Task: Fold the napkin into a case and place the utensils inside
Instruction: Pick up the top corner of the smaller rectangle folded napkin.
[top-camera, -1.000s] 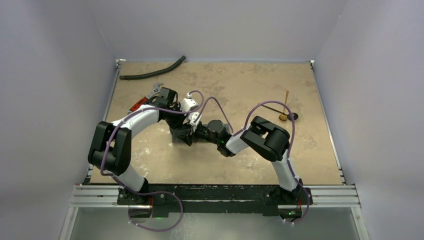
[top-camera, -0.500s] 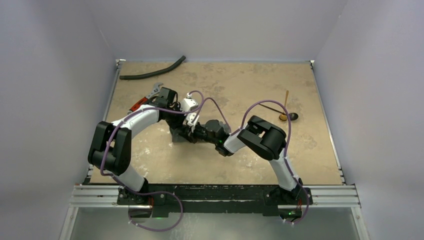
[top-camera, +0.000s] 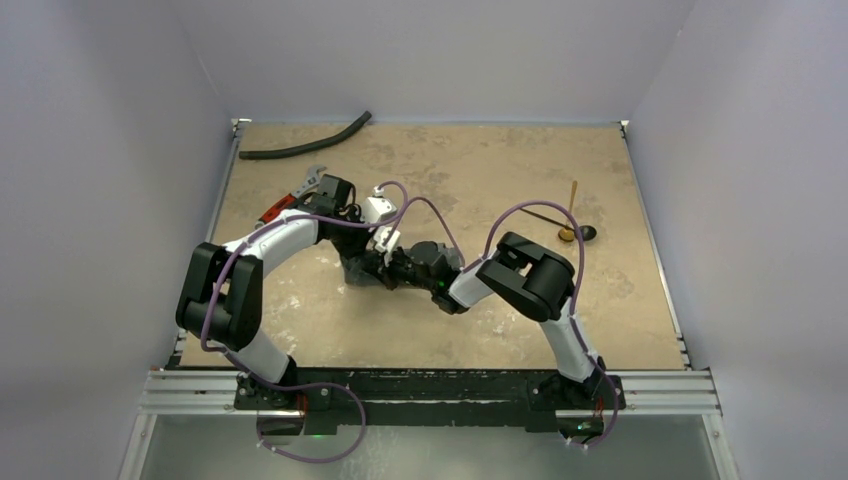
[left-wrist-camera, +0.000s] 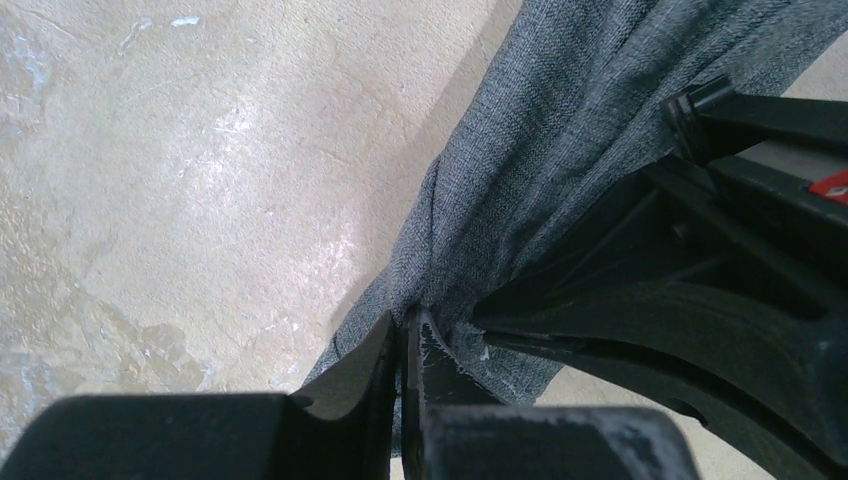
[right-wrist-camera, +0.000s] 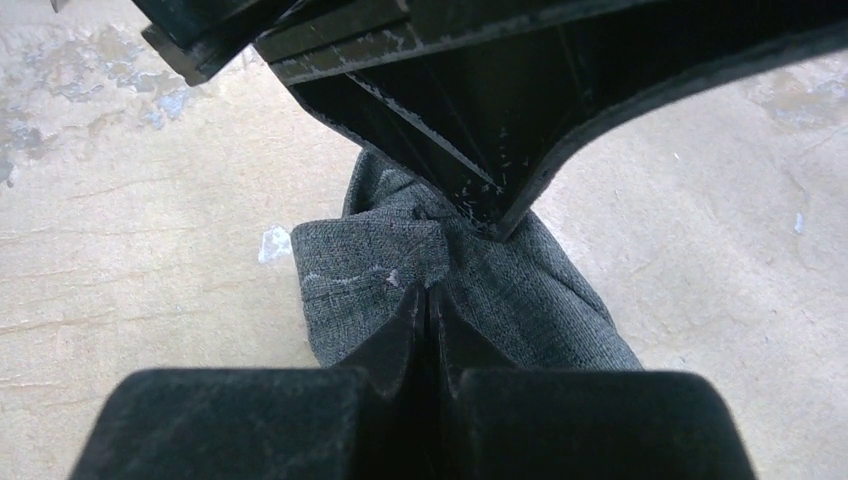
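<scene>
The grey napkin (top-camera: 354, 270) lies bunched at the table's middle left, pinched from both sides. My left gripper (left-wrist-camera: 408, 325) is shut on a gathered fold of the napkin (left-wrist-camera: 520, 150). My right gripper (right-wrist-camera: 428, 296) is shut on the same bunch of napkin (right-wrist-camera: 360, 265), right beside the left fingers (right-wrist-camera: 450, 120). In the top view the left gripper (top-camera: 372, 260) and right gripper (top-camera: 386, 268) meet tip to tip over the cloth. The utensils lie far right: a gold one (top-camera: 572, 205) and a black spoon (top-camera: 586, 232), crossing each other.
A long black hose (top-camera: 300, 148) lies along the far left edge. A red-handled wrench (top-camera: 292, 200) sits at the left, partly under my left arm. Purple cables loop above both wrists.
My right gripper has shut onto the napkin beside the left gripper and moved slightly down. The left gripper has kept its hold and place.
</scene>
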